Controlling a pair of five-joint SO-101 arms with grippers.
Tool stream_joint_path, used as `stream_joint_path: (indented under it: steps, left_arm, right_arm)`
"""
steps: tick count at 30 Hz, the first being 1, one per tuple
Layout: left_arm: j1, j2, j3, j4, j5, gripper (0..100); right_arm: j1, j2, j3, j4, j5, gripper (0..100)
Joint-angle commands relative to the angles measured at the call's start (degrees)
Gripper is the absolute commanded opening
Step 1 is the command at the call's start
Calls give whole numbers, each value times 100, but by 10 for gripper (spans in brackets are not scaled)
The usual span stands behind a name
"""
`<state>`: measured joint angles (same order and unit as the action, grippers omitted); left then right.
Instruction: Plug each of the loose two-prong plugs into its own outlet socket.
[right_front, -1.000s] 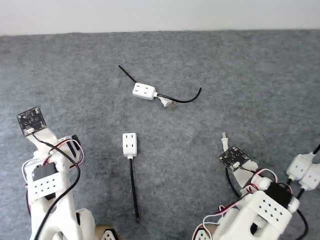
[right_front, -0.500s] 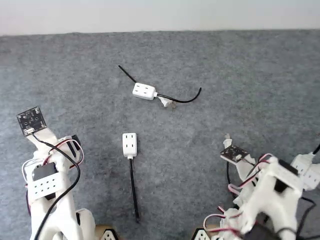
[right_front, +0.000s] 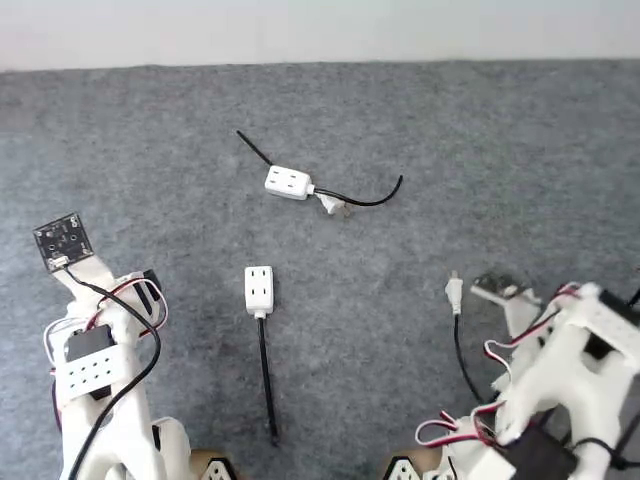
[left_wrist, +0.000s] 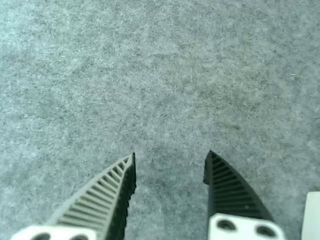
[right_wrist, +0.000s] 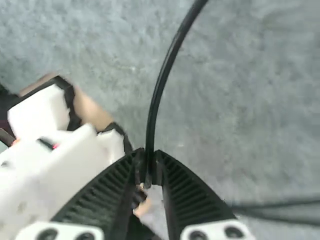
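Two white outlet sockets lie on the grey carpet: the far socket (right_front: 288, 182) and the near socket (right_front: 259, 286), whose black cable runs toward the front edge. A white two-prong plug (right_front: 333, 205) with a curved black cable lies just beside the far socket. A second white plug (right_front: 452, 290) lies by the right arm, its black cable (right_front: 460, 352) trailing under that arm. My right gripper (right_wrist: 148, 157) is shut on this black cable (right_wrist: 165, 75). My left gripper (left_wrist: 170, 160) hangs open over bare carpet, holding nothing.
The left arm (right_front: 95, 370) stands at the front left and the right arm (right_front: 560, 380) at the front right. White arm parts (right_wrist: 45, 135) sit close beside the right gripper. A pale wall (right_front: 320, 30) borders the carpet at the back.
The right arm has swung and twisted to the right, its wrist board turning away. The plug beside it slid slightly toward the front. The left arm and both sockets stayed still.
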<state>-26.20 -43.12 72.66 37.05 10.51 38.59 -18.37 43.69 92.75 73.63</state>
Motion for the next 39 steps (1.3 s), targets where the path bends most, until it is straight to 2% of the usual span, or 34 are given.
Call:
stream_joint_path:
  steps: [1,5,9,14,18,23,32,39]
  left_arm:
    - [18,-88,-66,-158,-26,210]
    - [18,-105,-66,-149,-26,210]
    - [18,-114,-66,-149,-26,210]
    - [9,-114,-66,-141,-26,210]
    - [18,-114,-66,-141,-26,210]
    - [18,-105,-66,-141,-26,210]
    - [18,-105,-66,-149,-26,210]
    - [0,-97,-66,-149,-35,210]
  right_arm:
    - [40,-391,-1099,945,-53,9]
    - [31,-558,-1855,1015,-510,9]
    - [-462,-409,-2462,989,-1037,9]
    - [-1086,233,-3191,321,-2004,9]
    - [-1437,963,-3982,-75,-2409,9]
    - [-1763,2185,-5424,-40,-2831,9]
    - [-1947,4514,-7807,-31,-3174,9]
    - [-2730,5859,-9204,-84,-3692,9]
